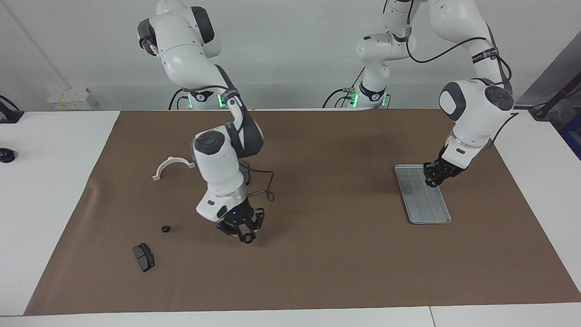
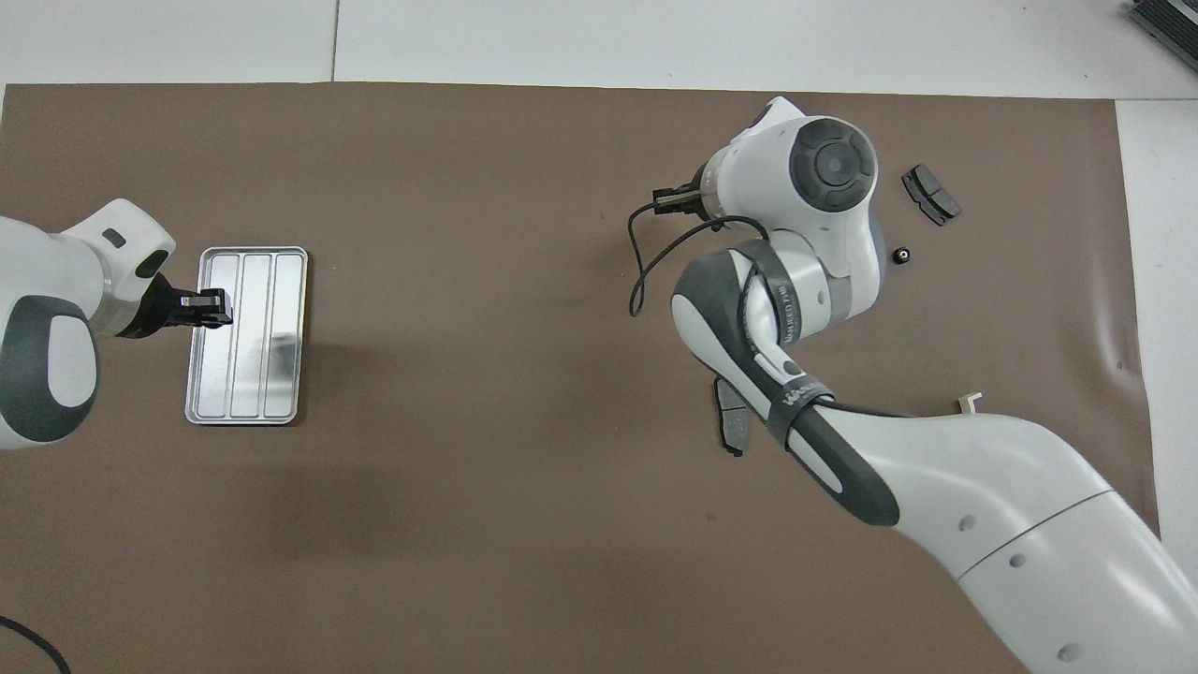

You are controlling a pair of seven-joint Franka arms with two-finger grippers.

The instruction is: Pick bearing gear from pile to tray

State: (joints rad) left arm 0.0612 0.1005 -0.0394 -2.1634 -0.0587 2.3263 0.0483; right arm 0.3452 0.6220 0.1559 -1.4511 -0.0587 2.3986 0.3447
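Brown mat [image 2: 524, 374] | silver ridged tray [image 2: 267, 356], low rim, rounded corners, overhead 9 o'clock | left gripper [image 2: 221, 301] over tray's 9 o'clock rim; right gripper [image 1: 246, 236] over bare mat; fingers on left: can't tell, on right: holding a small black round part | tiny black round gear [image 2: 901, 254] on mat, overhead 2 o'clock, 7 o'clock of brake pad [image 2: 929, 194]

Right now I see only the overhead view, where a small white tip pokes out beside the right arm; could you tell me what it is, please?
Observer: It is the white half-ring bracket, lying whole on the mat, nearer to the robots than the loose gear.
Operator: Is the left gripper touching the tray?
Observer: No, it seems to hang clear above the tray.
Operator: And the right gripper?
Observer: It hangs low over bare mat, holding a small black round part.
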